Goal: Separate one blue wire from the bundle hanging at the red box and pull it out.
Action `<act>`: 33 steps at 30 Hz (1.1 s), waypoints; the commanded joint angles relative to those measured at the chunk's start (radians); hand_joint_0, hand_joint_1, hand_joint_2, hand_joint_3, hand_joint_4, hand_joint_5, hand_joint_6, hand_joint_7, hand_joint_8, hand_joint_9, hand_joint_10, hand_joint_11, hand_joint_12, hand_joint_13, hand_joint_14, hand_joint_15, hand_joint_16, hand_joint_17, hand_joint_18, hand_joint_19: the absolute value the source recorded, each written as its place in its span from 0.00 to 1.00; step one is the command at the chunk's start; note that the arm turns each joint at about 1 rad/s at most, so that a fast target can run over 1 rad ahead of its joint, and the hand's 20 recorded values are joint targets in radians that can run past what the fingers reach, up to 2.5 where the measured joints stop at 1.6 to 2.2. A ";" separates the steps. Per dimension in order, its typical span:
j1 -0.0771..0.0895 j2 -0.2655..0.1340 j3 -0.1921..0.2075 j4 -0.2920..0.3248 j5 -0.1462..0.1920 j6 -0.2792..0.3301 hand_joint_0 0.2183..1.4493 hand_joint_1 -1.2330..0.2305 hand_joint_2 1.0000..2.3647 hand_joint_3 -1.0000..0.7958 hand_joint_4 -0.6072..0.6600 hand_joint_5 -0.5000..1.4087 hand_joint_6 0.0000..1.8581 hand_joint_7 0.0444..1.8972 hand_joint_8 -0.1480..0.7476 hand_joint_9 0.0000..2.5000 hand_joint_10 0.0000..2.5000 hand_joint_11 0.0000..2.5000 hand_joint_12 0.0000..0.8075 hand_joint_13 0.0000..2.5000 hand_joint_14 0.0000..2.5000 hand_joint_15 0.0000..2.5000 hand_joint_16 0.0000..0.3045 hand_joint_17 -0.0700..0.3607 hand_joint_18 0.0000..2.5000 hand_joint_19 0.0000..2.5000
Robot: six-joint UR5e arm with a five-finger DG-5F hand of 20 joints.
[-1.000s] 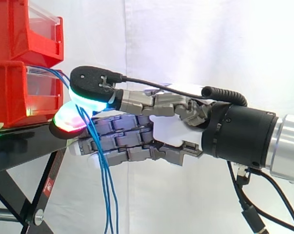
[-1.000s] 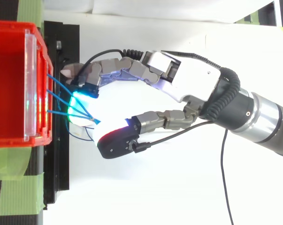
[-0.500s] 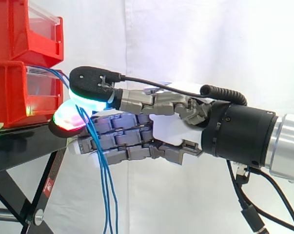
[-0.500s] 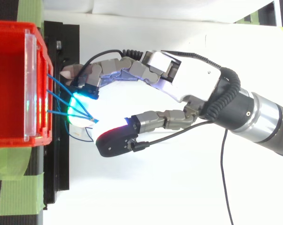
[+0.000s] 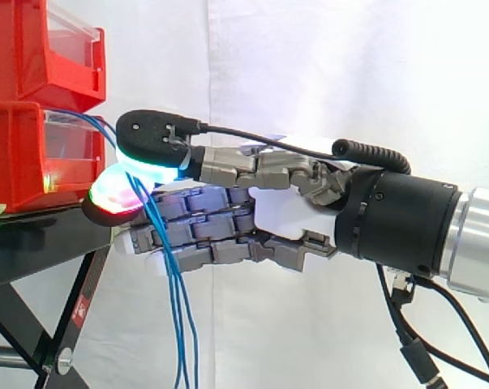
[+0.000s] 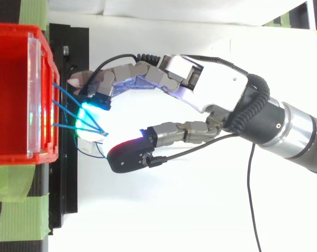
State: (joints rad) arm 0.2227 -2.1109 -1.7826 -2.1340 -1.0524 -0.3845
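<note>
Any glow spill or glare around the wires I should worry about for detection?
Side view: the hand's pads glow cyan-green and red right where the blue wires pass between them, with green spill on the red bin. Top view: the cyan-green glow washes over the wires' meeting point and reflects in the bin's clear front plate.

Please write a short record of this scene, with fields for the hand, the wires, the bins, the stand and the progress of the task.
hand: the hand reaches in from the right, fingers curled at the wires
wires: the blue wires leave the lower red bin, pass between the glowing pads and hang down
grip: pads closed on the bundle; the number of wires pinched cannot be told
bins: the upper red bin is stacked on the lower one
stand: the black stand carries the bins
progress: no wire pulled out yet
</note>
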 commanded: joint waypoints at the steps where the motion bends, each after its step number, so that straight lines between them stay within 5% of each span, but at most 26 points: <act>1: 0.000 0.000 0.000 0.000 0.000 0.001 0.34 0.38 0.01 0.37 0.67 0.15 0.42 0.51 0.51 0.14 0.00 0.12 0.49 0.19 0.00 0.13 0.18 0.45 0.19 0.20; 33: -0.003 0.000 0.008 -0.007 -0.003 0.003 0.34 0.37 0.02 0.45 0.67 0.16 0.44 0.52 0.52 0.18 0.00 0.12 0.49 0.22 0.01 0.15 0.18 0.44 0.22 0.22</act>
State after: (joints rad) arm 0.2197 -2.1108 -1.7736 -2.1412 -1.0547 -0.3821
